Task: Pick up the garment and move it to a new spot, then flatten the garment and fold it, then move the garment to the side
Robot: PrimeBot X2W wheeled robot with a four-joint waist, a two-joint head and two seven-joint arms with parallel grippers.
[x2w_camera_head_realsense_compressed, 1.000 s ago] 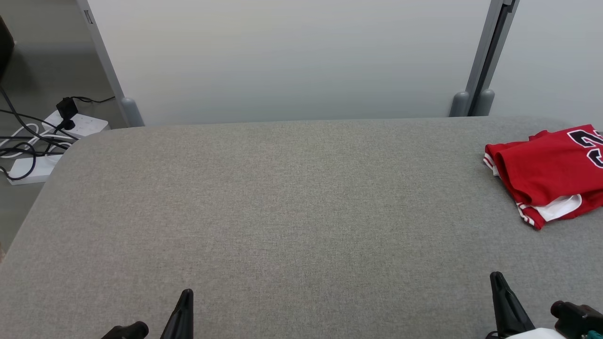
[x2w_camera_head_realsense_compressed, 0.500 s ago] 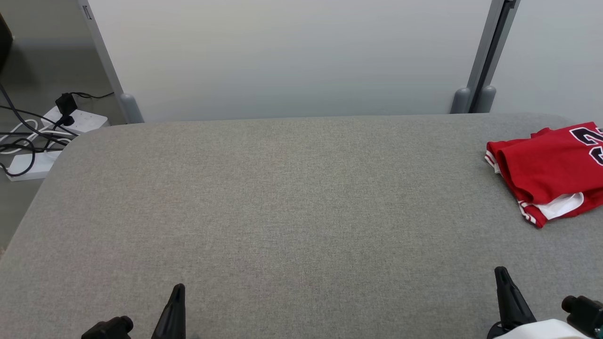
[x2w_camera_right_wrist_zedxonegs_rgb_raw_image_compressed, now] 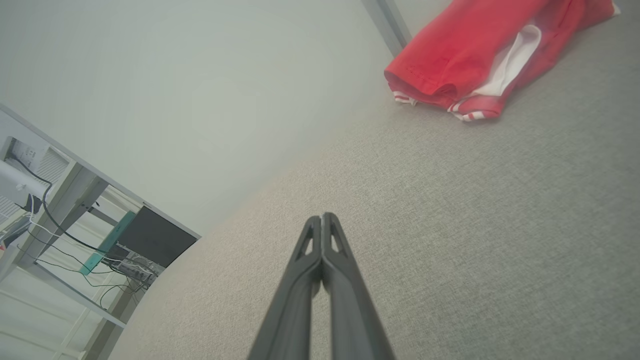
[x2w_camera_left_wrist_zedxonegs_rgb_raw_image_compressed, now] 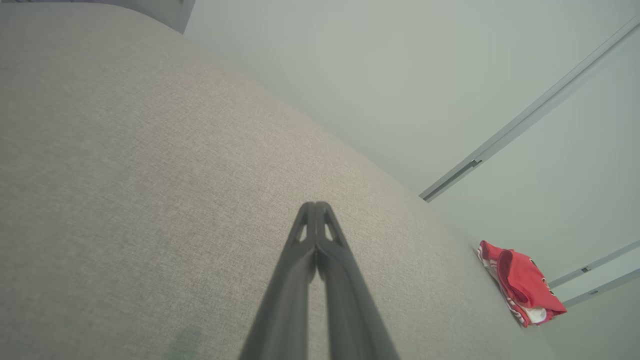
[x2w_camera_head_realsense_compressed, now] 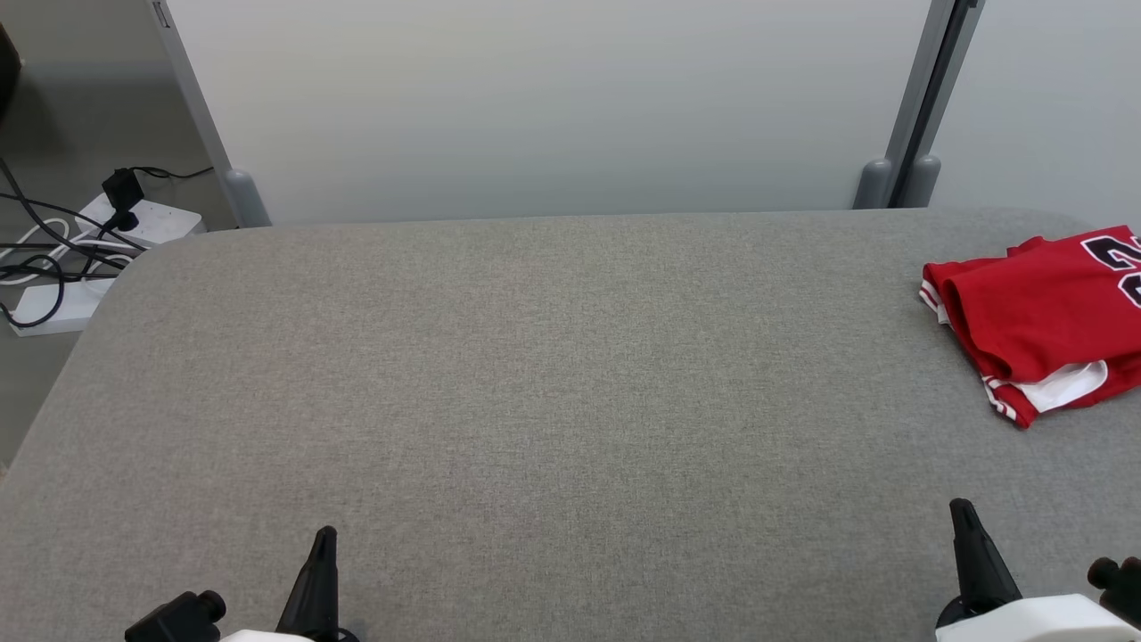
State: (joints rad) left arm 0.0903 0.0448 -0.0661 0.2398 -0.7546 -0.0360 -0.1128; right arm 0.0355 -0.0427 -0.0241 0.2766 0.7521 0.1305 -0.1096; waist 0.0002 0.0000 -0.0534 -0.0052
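**A:** Left gripper (x2w_camera_head_realsense_compressed: 325,535): how does it stand?

**B:** Its fingers are pressed together, the tips meet, and nothing is between them. The right gripper (x2w_camera_head_realsense_compressed: 961,508) is the same, closed up and empty.

**A:** Touching anything?

**B:** Both sit low over the grey fabric table (x2w_camera_head_realsense_compressed: 535,357), near its front edge. The tips don't rest on the cloth; they are held clear above it.

**A:** And the garment (x2w_camera_head_realsense_compressed: 1034,312)?

**B:** It's a red jersey with white trim and dark numerals, folded into a bundle, with a white inner layer showing at its near edge. It lies on the far right part of the table and runs off the right side of the head view. It is well apart from the left gripper. The right one is nearer, with the jersey ahead of it and slightly to its right.

**A:** What's around?

**B:** The stretch between grippers and jersey is plain grey cloth. Behind the table stands a pale partition (x2w_camera_head_realsense_compressed: 553,107) with a grey post (x2w_camera_head_realsense_compressed: 909,107). Off the far left corner, on the floor (x2w_camera_head_realsense_compressed: 89,116), lie white power strips (x2w_camera_head_realsense_compressed: 143,223) with dark cables (x2w_camera_head_realsense_compressed: 36,259).

**A:** Arm pose?

**B:** Pale forearm casing (x2w_camera_head_realsense_compressed: 1025,620) shows beneath the right gripper, and a sliver of it beneath the left. Both pairs of fingers point away from the robot, each leaning slightly inward.
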